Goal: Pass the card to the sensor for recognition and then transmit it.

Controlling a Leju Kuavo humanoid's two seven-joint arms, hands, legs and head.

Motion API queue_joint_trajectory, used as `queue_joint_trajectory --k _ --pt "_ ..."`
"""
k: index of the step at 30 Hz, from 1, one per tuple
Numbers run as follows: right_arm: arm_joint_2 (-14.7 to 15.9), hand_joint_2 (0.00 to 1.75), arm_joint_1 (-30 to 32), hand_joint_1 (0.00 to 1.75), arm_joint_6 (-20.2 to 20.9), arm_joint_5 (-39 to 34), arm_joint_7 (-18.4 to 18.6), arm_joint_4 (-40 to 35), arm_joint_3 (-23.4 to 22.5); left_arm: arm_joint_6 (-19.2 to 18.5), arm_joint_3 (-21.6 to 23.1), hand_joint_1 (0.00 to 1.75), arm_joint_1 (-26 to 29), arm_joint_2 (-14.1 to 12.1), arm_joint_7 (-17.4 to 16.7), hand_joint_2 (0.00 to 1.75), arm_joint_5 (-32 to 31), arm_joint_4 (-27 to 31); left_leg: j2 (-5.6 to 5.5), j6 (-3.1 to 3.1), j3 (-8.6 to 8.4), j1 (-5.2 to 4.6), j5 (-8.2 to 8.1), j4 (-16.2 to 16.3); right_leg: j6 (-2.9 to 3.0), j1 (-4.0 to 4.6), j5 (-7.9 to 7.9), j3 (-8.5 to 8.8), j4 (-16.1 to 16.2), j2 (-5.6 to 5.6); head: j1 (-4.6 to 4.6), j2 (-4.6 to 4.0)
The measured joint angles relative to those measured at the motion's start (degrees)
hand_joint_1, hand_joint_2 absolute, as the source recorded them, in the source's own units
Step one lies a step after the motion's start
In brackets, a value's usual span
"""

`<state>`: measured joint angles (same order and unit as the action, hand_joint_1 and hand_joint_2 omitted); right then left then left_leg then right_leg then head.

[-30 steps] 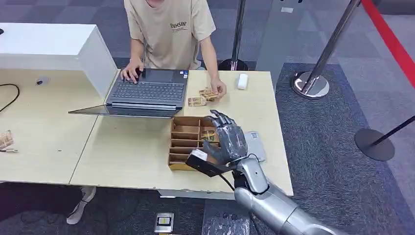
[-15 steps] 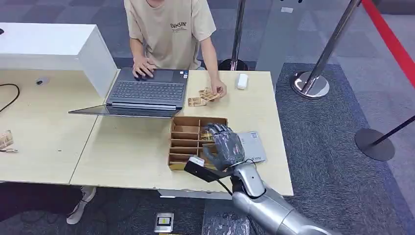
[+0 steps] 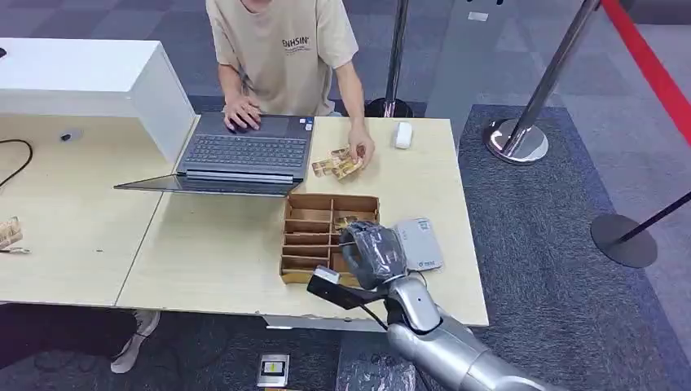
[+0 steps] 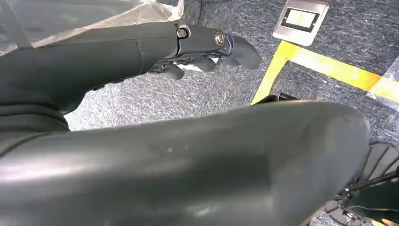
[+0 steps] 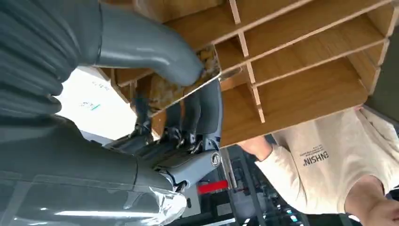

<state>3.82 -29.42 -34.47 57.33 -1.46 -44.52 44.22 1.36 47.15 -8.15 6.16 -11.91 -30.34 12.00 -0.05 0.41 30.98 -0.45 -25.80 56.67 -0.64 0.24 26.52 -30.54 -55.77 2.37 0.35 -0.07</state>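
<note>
My right hand [image 3: 373, 254] is down in the right column of the wooden divider box [image 3: 308, 236], near the table's front edge. In the right wrist view its thumb [image 5: 150, 47] presses on a brown patterned card [image 5: 181, 89] while the dark fingers [image 5: 200, 115] curl under it, so the card is pinched. In the head view the hand hides that card. The white card sensor [image 3: 420, 243] lies flat just right of the box. My left hand [image 4: 207, 44] hangs over the carpet with its fingers apart and nothing in it.
A person [image 3: 281, 49] sits across the table, one hand on a laptop [image 3: 244, 151], the other holding cards [image 3: 341, 164]. A small white device [image 3: 402, 134] lies at the far right. Stanchion posts [image 3: 521, 134] stand on the carpet to the right.
My right hand has dropped from above the box and drawn back toward me, its fingers curling down into the right column. The person's hand with the cards shifted slightly.
</note>
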Motion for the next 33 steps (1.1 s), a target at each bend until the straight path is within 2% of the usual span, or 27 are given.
queue_joint_trajectory --k 11,17,21,24,29,33 --pt "-0.2 1.75 -0.6 1.75 0.3 0.0 -0.1 0.3 0.4 -0.2 0.0 0.0 0.0 0.0 0.1 0.0 0.0 0.0 0.01 0.0 -0.03 0.0 0.0 0.0 0.0 0.0 0.0 0.01 0.0 0.0 0.02 0.0" --pt "-0.2 1.75 -0.6 1.75 -1.2 -2.1 -0.3 0.2 0.5 -0.2 0.0 0.0 0.0 0.0 0.1 0.0 -0.2 0.0 0.01 0.0 -0.02 0.0 0.0 0.0 0.0 0.0 0.0 0.01 0.0 0.0 0.02 0.0" --pt "-0.2 1.75 -1.2 1.75 -2.6 -8.2 -2.3 -2.6 -0.2 -0.4 0.0 0.0 0.0 0.0 0.1 0.0 -0.4 0.0 0.01 0.0 0.0 0.0 0.0 0.0 0.0 0.0 -0.01 0.0 0.0 -0.01 0.0 0.0" --pt "-0.2 1.75 -3.5 1.75 -2.0 -13.5 -3.6 -7.3 -1.5 -0.9 0.0 0.0 -0.1 0.0 0.1 0.0 -0.9 0.0 0.04 0.0 -0.01 0.0 0.01 0.0 0.0 0.0 -0.01 0.0 0.0 -0.01 0.0 0.0" --pt "-0.5 1.75 -9.6 1.75 3.5 -27.8 -7.3 -14.6 -4.6 -1.7 0.0 0.0 -0.2 0.0 0.6 0.0 -1.9 0.0 0.05 -0.01 -0.02 0.0 0.02 0.0 0.01 0.0 -0.02 0.0 0.0 -0.01 0.02 0.0" --pt "-0.7 1.75 -15.2 1.75 6.6 -32.7 -9.6 -16.2 -6.7 -2.2 0.0 0.0 -0.5 0.0 1.0 0.0 -2.2 0.0 0.05 0.0 -0.02 0.0 0.02 0.0 0.01 0.0 -0.02 0.01 0.0 -0.01 0.0 0.0"
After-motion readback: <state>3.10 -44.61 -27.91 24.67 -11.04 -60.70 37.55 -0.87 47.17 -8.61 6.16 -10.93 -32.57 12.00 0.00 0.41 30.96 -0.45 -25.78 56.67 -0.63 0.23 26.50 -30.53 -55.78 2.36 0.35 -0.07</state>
